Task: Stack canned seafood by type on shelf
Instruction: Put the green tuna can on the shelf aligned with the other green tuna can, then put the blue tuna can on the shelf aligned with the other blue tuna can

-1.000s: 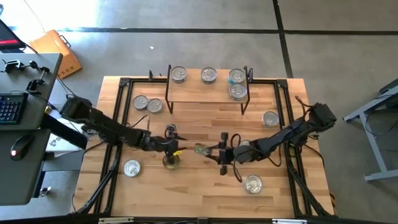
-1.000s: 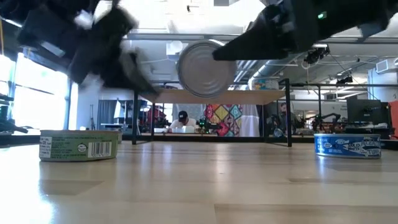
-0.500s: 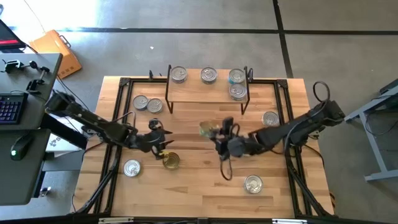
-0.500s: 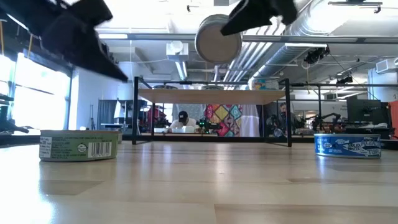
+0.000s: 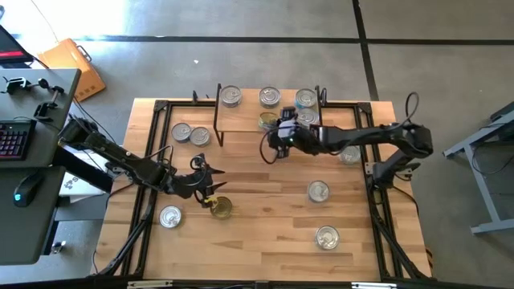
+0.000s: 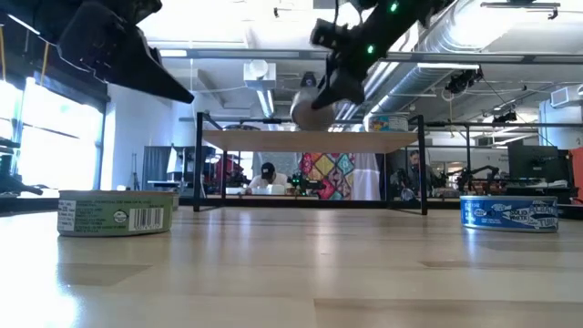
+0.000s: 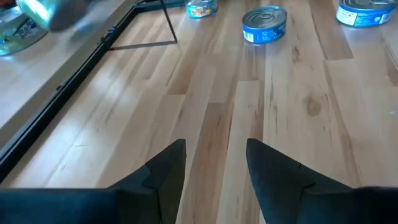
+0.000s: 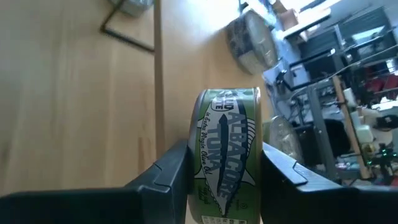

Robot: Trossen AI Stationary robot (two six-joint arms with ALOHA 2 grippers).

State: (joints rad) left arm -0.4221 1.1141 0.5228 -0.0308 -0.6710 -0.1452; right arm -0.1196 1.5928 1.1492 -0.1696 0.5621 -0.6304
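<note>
While clamped on a green-labelled albacore tuna tin (image 8: 227,158), held on edge by its flat faces, right gripper (image 5: 277,130) over the front edge of the shelf (image 5: 241,120), likely so the tin can be brought level beside the three-plus-one tins (image 5: 305,108) already along the back edge. Left gripper (image 5: 210,186) empty, fingers parted, raised well over the table, left of centre, near a gold-lidded tin (image 5: 221,208), probably next. Other tins scattered about the table.
</note>
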